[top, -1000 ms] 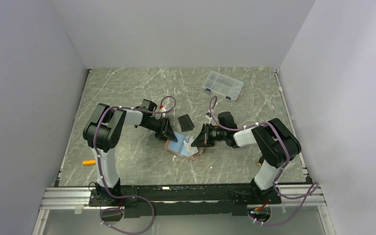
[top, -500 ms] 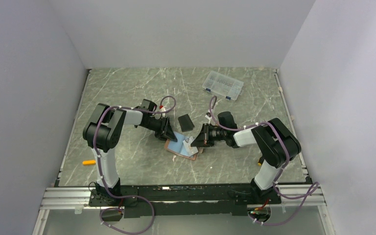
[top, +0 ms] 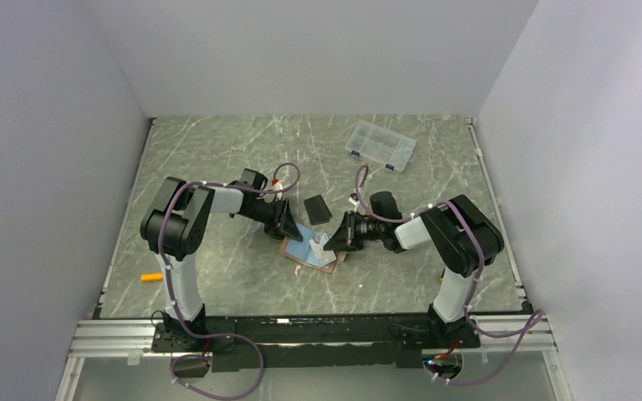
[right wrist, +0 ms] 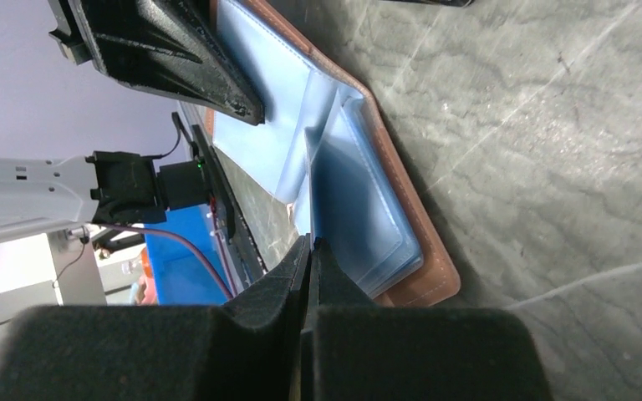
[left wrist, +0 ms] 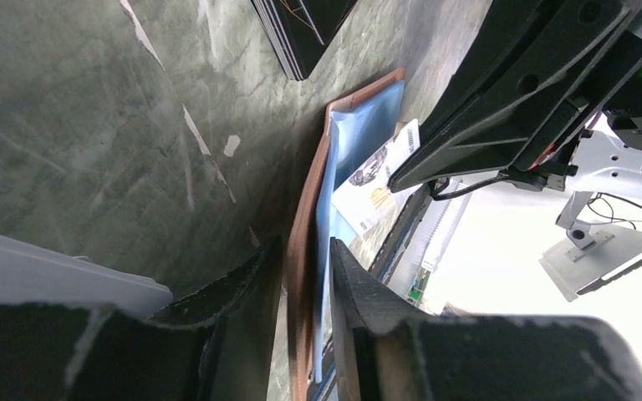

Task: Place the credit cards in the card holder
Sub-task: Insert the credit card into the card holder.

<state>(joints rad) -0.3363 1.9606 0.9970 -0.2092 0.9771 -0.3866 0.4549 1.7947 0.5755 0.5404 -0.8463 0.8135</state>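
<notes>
**Card holder.** The card holder point(top: 303, 251) lies open on the desk point(top: 217, 159), between the two pincers. Its outer shell is tan-brown leather with a stitched, rounded rim. The lining is smooth blue-grey sheet, layered into flat pockets.

**Left pincer.** The left pincer point(left wrist: 305, 247) stands at the holder's far-left edge. Its matte black fingers are set narrow, clamping the leather flap and its lining between them.

**Right pincer.** The right pincer point(right wrist: 311, 242) stands at the holder's right side, fully closed. It grips a thin credit card point(left wrist: 374, 180) that tilts up over the lining. The card is pale silver-grey, with a grey picture and a gold mark. The print is too small to read.

**Surroundings.**
- The desk has a grey-green, marble-like surface with pale veins.
- A small glossy black rectangle point(top: 318, 209) lies just beyond the holder.
- A clear plastic compartment box point(top: 379, 145) sits well beyond the holder, to its right.
- A small orange object point(top: 151, 276) lies well to the holder's left.
</notes>
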